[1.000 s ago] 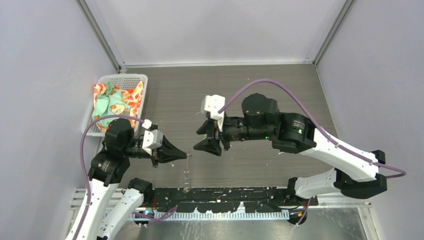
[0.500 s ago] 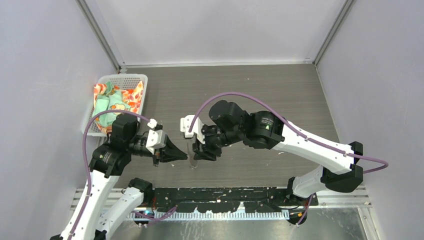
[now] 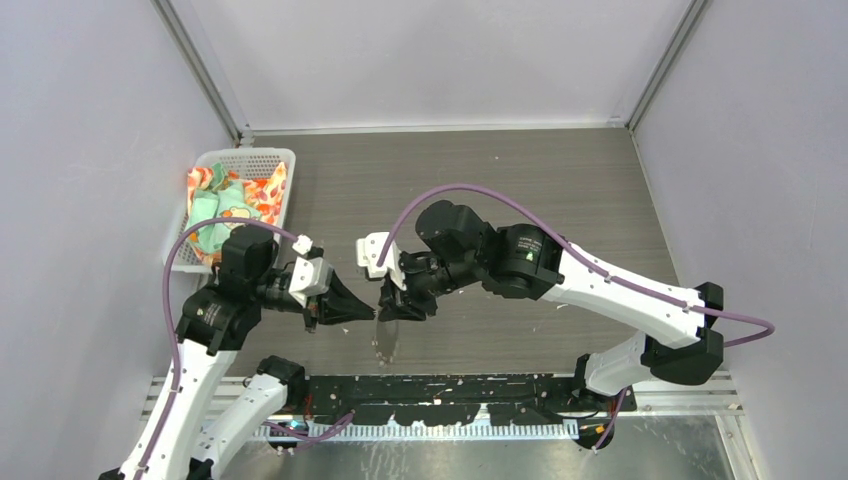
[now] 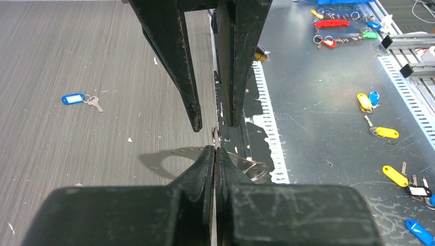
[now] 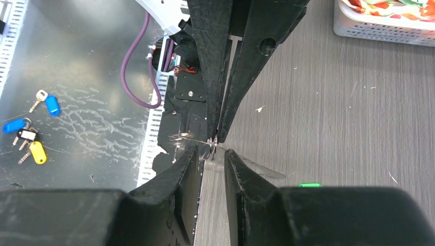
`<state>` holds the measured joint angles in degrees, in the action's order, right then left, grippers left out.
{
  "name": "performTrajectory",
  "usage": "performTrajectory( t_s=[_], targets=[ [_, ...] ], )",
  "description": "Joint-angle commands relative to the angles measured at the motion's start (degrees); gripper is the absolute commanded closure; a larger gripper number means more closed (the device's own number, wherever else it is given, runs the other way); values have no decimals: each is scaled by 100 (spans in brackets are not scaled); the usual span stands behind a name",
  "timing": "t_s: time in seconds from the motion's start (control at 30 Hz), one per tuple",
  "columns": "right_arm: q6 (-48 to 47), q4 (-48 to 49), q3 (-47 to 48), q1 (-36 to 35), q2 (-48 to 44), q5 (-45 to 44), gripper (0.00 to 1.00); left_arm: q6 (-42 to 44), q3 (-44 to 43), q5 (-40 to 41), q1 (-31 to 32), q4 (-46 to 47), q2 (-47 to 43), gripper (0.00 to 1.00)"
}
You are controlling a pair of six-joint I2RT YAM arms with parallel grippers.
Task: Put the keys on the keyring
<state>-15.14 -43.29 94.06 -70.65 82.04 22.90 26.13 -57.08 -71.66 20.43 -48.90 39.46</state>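
Note:
My left gripper [image 3: 372,312] is shut on the keyring [image 3: 383,340], a thin wire loop that hangs below its tips. In the left wrist view the keyring [image 4: 216,136] shows as a broad blurred loop behind the pinched left gripper [image 4: 215,149]. My right gripper [image 5: 211,152] faces the left one, its jaws a narrow gap apart, with the keyring [image 5: 213,143] just between their tips and untouched. The blue-headed key [image 4: 75,98] lies on the table to the right. Behind a right finger, the green key head [image 5: 309,185] peeks out.
A white basket [image 3: 282,160] of colourful cloths stands at the table's left edge. Several spare tagged keys [image 4: 383,132] lie on the metal shelf beyond the table's near edge, also seen from the right wrist as tagged keys [image 5: 32,139].
My right arm has swung left and down to meet the left gripper, and its jaws have narrowed around the keyring. The left gripper has stayed shut and shifted only slightly.

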Motion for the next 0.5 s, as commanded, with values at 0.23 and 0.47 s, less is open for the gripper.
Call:
performTrajectory(
  t_s=[0.23, 0.47],
  targets=[
    [80, 540, -53, 8, 96, 100, 81, -222, -207, -184, 23, 303, -75, 99],
    [76, 431, -28, 11, 152, 8, 95, -298, -199, -164, 23, 347, -130, 99]
  ],
)
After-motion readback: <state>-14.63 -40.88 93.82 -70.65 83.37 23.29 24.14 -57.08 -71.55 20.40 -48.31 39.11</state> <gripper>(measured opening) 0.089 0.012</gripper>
